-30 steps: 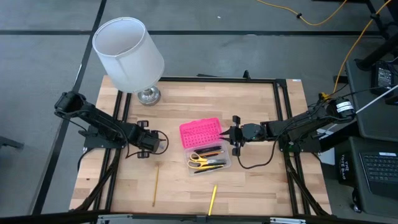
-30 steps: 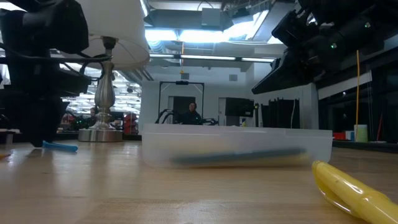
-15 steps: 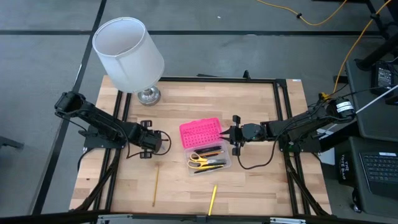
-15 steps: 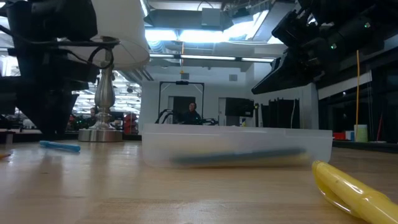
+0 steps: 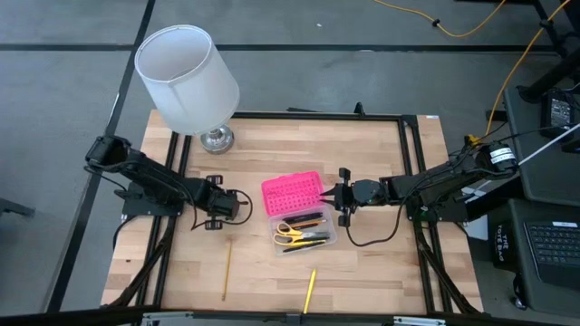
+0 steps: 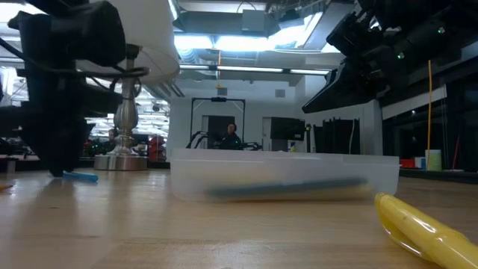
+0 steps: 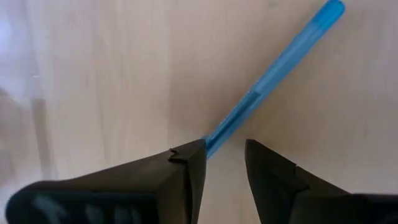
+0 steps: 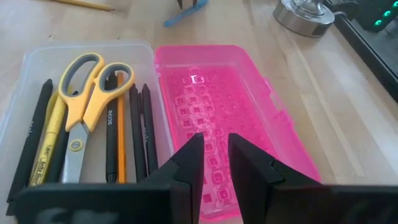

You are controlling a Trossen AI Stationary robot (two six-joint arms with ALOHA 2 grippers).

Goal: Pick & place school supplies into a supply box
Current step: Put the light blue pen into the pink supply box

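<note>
The supply box lies open at mid-table: pink lid [image 5: 292, 192] flat, and a clear base [image 5: 305, 234] holding yellow-handled scissors [image 8: 78, 106] and several pens. A blue pen [image 7: 273, 68] lies flat on the wood left of the box. My left gripper [image 5: 227, 206] is open and points down over one end of that pen [image 6: 81, 178], a finger on each side. My right gripper [image 5: 342, 197] hovers just right of the box, open by a narrow gap, with the pink lid [image 8: 217, 93] below it. A yellow pencil and a yellow pen lie near the table's near edge. My left gripper [image 7: 224, 162] comes from above, pointing down, its fingers astride the blue pen's end [image 7: 214, 140]. The pen runs close along one fingertip [image 7: 196, 158]; whether it touches I cannot tell. The pen lies flat on the table.
A white-shaded lamp [image 5: 188, 77] stands at the table's far left, its metal base [image 5: 217, 139] on the wood. A black frame [image 5: 408, 181] borders the table. One yellow pen [image 6: 426, 228] lies close to the low camera. A person shows far off in the room [image 6: 230, 134].
My left gripper has shifted slightly toward the box, over the blue pen's end. The pen, the box and my right gripper have stayed where they were.
</note>
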